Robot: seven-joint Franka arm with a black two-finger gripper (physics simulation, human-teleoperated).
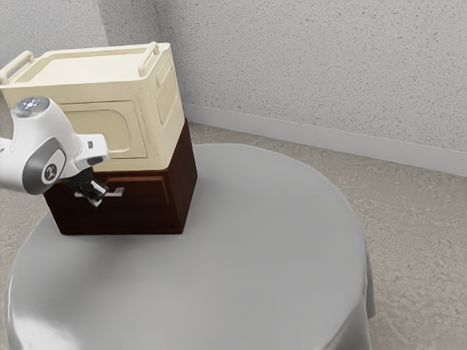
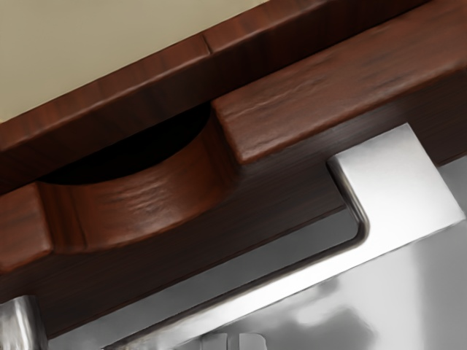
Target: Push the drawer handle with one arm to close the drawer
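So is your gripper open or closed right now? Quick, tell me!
Gripper: I can't tell if it's open or closed; it's right by the silver drawer handle.

Walls [image 1: 314, 65]: pale grey, densely speckled, meeting at a corner toward the exterior view's left. Plain light baseboard [image 1: 328, 138] along the foot. Floor [image 1: 419, 233]: mottled grey-beige, possibly stone; material not confirmed. Table [image 1: 255, 262]: rounded, smooth grey covering, folds hanging at the rim. Lighting: even, with a bright glare patch at the table's near-left edge in the exterior view.
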